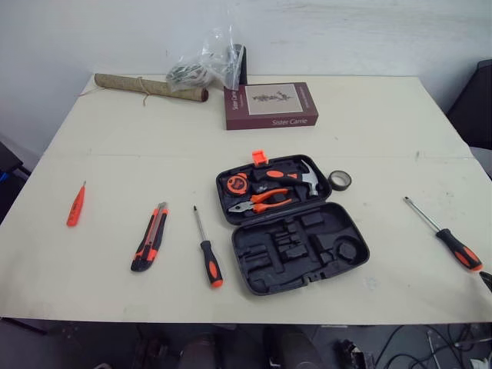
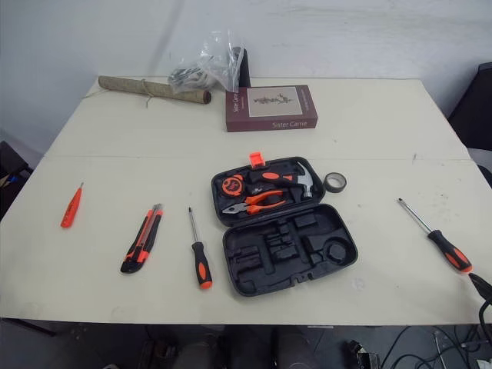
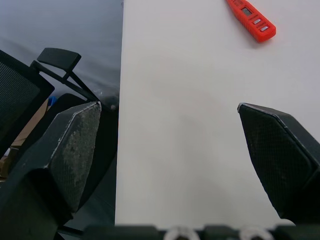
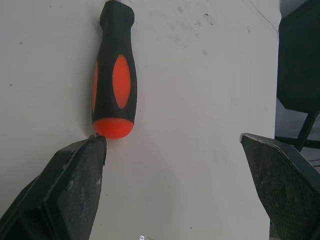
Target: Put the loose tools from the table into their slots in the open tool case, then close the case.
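Note:
The black tool case [image 1: 296, 223] lies open at the table's middle. Its far half holds a hammer [image 1: 296, 177], pliers [image 1: 260, 202] and a tape measure [image 1: 236, 184]; the near half shows bare slots. Loose on the table are an orange tester pen [image 1: 75, 204], a utility knife [image 1: 150, 237], a small screwdriver [image 1: 206, 250], a tape roll [image 1: 340, 180] and a long screwdriver [image 1: 446, 234]. My right gripper [image 4: 175, 170] is open just behind the long screwdriver's handle [image 4: 114, 75], one finger [image 4: 80, 175] close to its butt end. My left gripper [image 3: 170, 150] is open over the table's left edge, short of the tester pen [image 3: 251, 19].
At the back of the table lie a maroon book [image 1: 270, 105], a rolled mat [image 1: 150, 87] and a plastic bag [image 1: 207, 63]. A dark chair [image 1: 477, 100] stands off the right edge, another chair [image 3: 30, 100] off the left edge.

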{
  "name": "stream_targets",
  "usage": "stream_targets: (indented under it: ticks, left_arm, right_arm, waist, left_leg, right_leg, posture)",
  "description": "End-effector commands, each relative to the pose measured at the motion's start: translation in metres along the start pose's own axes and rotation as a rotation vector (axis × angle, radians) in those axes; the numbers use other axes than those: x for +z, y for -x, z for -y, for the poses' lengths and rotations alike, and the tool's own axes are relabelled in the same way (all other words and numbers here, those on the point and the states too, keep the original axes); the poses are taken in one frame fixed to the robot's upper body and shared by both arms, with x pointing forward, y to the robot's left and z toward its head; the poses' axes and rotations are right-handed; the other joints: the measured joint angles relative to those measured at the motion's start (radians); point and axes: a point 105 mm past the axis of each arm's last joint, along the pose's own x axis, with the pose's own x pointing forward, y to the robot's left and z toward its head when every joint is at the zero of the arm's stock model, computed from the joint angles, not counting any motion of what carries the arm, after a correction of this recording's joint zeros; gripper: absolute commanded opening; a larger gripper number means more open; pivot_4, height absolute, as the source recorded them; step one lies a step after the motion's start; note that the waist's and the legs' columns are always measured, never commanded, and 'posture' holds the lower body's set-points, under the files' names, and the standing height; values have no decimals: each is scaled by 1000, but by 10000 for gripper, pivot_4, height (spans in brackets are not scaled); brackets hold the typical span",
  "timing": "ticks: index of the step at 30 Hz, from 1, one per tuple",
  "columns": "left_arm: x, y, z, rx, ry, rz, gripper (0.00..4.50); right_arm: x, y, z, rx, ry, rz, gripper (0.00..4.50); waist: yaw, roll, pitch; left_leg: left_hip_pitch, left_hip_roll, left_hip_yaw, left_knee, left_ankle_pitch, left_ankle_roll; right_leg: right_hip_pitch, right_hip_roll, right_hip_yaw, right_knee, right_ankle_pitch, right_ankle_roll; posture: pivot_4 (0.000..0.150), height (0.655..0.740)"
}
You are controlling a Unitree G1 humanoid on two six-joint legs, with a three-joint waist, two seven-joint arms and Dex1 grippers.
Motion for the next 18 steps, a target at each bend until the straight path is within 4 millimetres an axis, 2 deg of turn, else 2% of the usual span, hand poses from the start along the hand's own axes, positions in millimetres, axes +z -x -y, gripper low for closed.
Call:
stream_targets:
  ticks: [1, 4, 11, 15, 18]
  left_arm:
    - [18, -6, 5, -46, 7, 71, 44524]
    - [37, -17, 28, -167, 69, 140, 44524]
    - [61, -24, 91, -325, 113, 172, 44524]
    - [108, -36, 158, -489, 119, 271, 44524]
    - [122, -47, 194, -587, 80, 241, 44524]
  right_arm:
    - [9, -4, -2, 2, -17, 56, 45000]
    - [32, -20, -16, 64, -29, 171, 45000]
    - [89, -40, -44, 206, -126, 384, 45000]
    - [119, -54, -58, 306, -122, 474, 45000]
    - [136, -68, -68, 379, -121, 487, 45000]
  waist:
    - [0, 0, 0]
    - [0, -2, -1]
    - [0, 0, 0]
    - [4, -2, 0]
    - [20, -1, 0]
  left_leg:
    - [0, 0, 0, 0, 0, 0]
    - [1, 0, 0, 0, 0, -1]
    - [2, 0, 0, -1, 2, -3]
    - [2, 0, 0, 0, 2, -2]
    - [2, -1, -1, 2, 3, -2]
  right_leg:
    - [0, 0, 0, 0, 0, 0]
    - [1, 0, 0, 0, 0, 0]
    - [2, 0, 0, 0, 0, 0]
    - [3, 0, 1, 0, 0, 1]
    - [3, 0, 1, 1, 1, 2]
  posture:
    - [1500, 7400]
    - [1500, 7400]
    - [1500, 7400]
    - [1500, 7400]
    - [1500, 7400]
